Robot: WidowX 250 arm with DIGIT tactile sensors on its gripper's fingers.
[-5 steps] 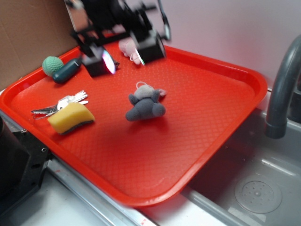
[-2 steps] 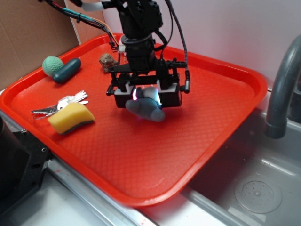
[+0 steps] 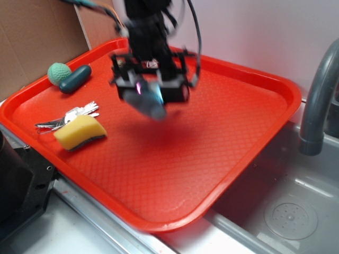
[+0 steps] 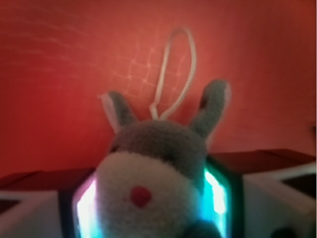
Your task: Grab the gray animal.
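We see the gripper (image 3: 151,95) hanging over the red tray (image 3: 254,132), toward the tray's 11 o'clock part, blurred in the exterior view. Its jaws are clamped on the gray animal (image 3: 151,105), which sits between them and pokes out below, clear of the tray floor with a dark shadow beneath it.

In the wrist view the animal (image 4: 156,168) fills the middle: pale face with a red nose, two ears standing toward 12 o'clock, and a white loop string (image 4: 176,69) rising between them. Lit pads glow on both sides of its head, at 9 and 3 o'clock, pressed right against the fur.

Around the gripper, the tray is bare from its centre out to 3 and 6 o'clock, with the raised rim running along those sides. At 9 o'clock of the gripper lie the keys (image 3: 69,117) and, just beside them toward 6 o'clock, a yellow sponge (image 3: 79,132). Further out toward 10 o'clock rest a green ball (image 3: 59,72) and a dark teal cylinder (image 3: 76,78), touching each other near the tray's far left rim. Beyond the tray at 3 o'clock stands a gray faucet (image 3: 320,95) over a sink (image 3: 291,211). A cardboard wall (image 3: 32,37) rises behind the tray's 10 o'clock corner.
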